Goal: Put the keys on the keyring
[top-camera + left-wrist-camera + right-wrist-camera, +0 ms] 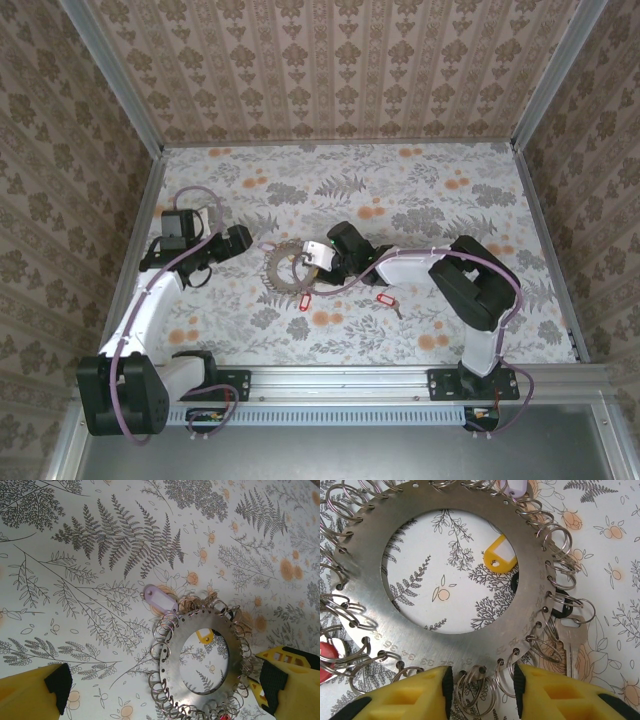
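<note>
Here, papered walls point(330, 70) enclose the floral table point(420, 190); left claw point(165, 682) and right claw point(482, 687) gape by the keyring point(460, 647).

- In the top view, the floral tabletop point(400, 180) lies open from 11 to 2 o'clock of the keyring point(288, 268).
- The right gripper point(312, 262) blocks its 3 o'clock side, jaws parted around edge loops.
- The left gripper point(243, 240) stands near at 10 o'clock, spread wide.
- A red-tagged key point(305, 298) lies just beside at 5 o'clock, and a second red-tagged key point(383, 299) lies farther off at 4.
- A yellow tag point(500, 557) takes up part of the hollow centre.
</note>
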You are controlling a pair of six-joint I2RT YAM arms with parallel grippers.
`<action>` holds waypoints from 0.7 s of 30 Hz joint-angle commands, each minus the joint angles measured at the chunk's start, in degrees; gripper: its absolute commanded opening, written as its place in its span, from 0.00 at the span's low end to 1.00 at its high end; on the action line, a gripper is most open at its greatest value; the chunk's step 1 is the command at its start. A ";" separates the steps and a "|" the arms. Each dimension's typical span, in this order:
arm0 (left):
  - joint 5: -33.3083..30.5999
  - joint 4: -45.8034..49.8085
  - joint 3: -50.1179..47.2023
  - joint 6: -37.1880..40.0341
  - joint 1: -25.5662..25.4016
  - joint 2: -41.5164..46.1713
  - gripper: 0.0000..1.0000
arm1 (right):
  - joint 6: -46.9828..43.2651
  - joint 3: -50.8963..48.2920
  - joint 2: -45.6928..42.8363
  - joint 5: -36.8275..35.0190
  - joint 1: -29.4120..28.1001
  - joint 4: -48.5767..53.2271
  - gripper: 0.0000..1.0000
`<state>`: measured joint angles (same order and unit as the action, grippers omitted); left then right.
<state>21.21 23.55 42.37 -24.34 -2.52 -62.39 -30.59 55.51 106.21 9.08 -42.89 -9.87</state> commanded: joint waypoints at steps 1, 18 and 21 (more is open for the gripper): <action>1.11 -1.11 -0.83 0.11 0.16 0.32 1.00 | 1.12 -0.48 0.70 1.97 0.25 1.31 0.40; 1.46 -1.18 -0.86 0.06 0.20 -0.11 1.00 | 1.10 0.96 0.51 6.97 2.86 4.31 0.42; 1.46 -1.13 -0.81 0.16 0.17 -0.02 1.00 | 0.65 0.07 0.49 3.80 2.26 3.17 0.42</action>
<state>21.65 23.55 42.35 -24.34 -2.52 -62.39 -29.98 55.51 106.26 15.77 -39.99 -6.87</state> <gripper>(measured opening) 0.999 0.421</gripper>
